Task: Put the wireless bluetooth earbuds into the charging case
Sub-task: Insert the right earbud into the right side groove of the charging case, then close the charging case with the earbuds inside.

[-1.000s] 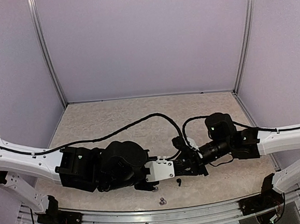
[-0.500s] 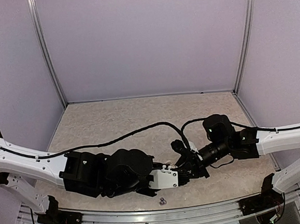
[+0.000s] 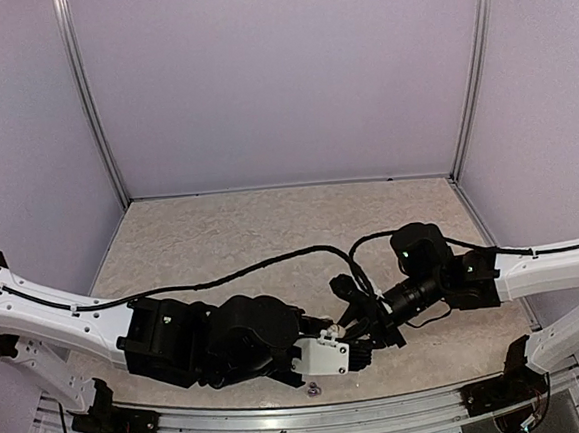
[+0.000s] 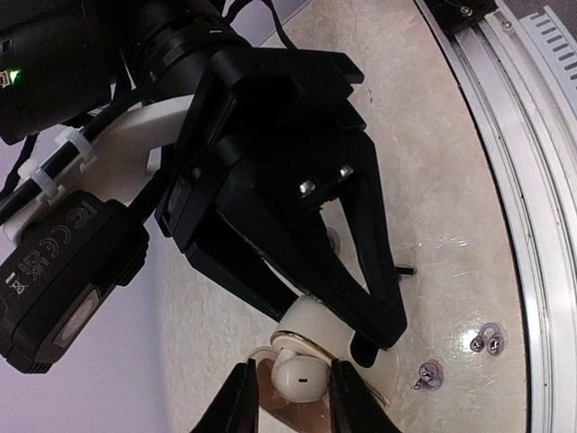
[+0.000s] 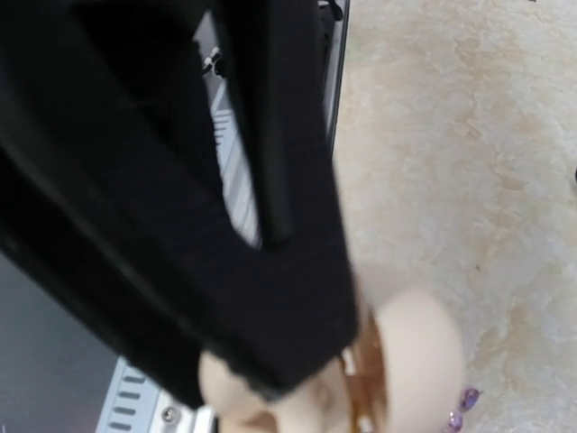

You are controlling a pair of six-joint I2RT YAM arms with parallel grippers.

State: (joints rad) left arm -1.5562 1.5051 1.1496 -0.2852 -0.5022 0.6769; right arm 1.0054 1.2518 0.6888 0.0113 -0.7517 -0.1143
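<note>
earbud (image 4: 297, 377): was judged light, slippery; sides best pinched.
left end effector (image 4: 293, 399): parted narrowly around earbud.
right end effector (image 4: 338, 320): clamped on charging case (image 4: 306, 327).

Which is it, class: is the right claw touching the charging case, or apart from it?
Touching. The left wrist view shows the right claw closed on the cream charging case, its black tips pressed against both sides with no gap.

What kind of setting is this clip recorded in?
Probably a lab robot workcell, not a home: plain lilac wall panels between aluminium posts, a beige tabletop, and a left arm and right arm mounted at a metal rail.
</note>
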